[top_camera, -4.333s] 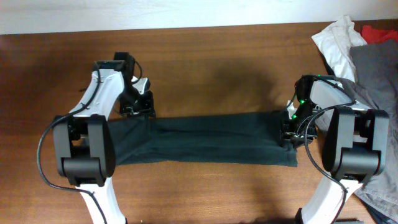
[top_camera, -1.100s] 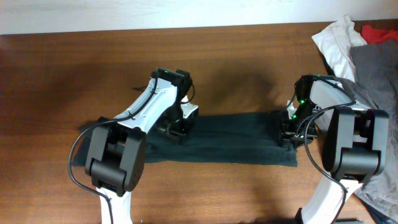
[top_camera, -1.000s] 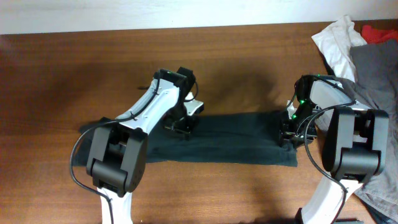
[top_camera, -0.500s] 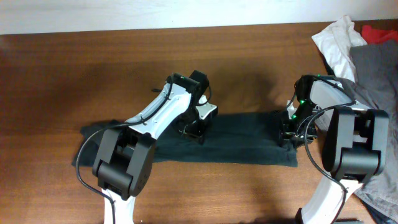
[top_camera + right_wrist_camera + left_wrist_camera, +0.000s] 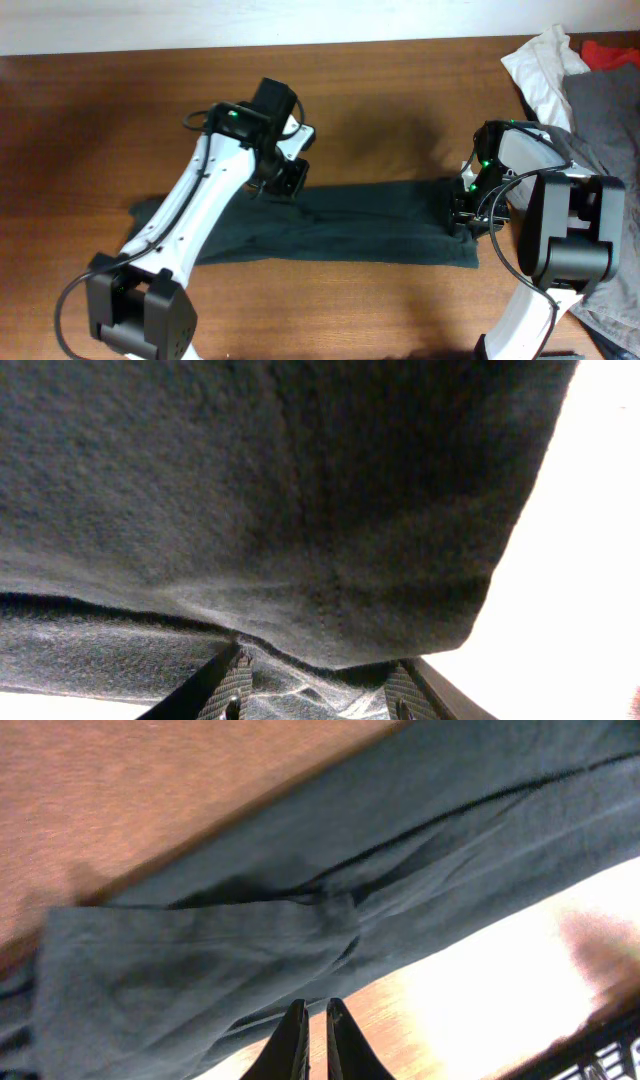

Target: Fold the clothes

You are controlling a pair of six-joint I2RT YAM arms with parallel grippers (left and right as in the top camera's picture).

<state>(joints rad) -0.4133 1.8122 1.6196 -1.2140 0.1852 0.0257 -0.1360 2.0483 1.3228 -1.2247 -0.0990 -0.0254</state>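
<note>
The black T-shirt [image 5: 370,225] lies folded into a long narrow band across the table, its lettering hidden. My left gripper [image 5: 285,180] hovers above the band's upper edge, left of centre. In the left wrist view the fingers [image 5: 313,1005] are together with nothing between them, and the shirt [image 5: 250,920] lies below with a creased fold. My right gripper [image 5: 465,215] sits low at the band's right end. In the right wrist view its jaws [image 5: 318,665] are partly open, with the shirt's edge [image 5: 300,490] lying across and between them.
A white garment [image 5: 545,60], a grey garment [image 5: 600,110] and a red item [image 5: 610,50] are piled at the right edge, beside the right arm. Bare brown wooden table [image 5: 400,100] surrounds the shirt.
My left arm went from the shirt's left end to its middle, then lifted and pulled back left. The shirt's left end now shows uncovered. The right arm has not moved.
</note>
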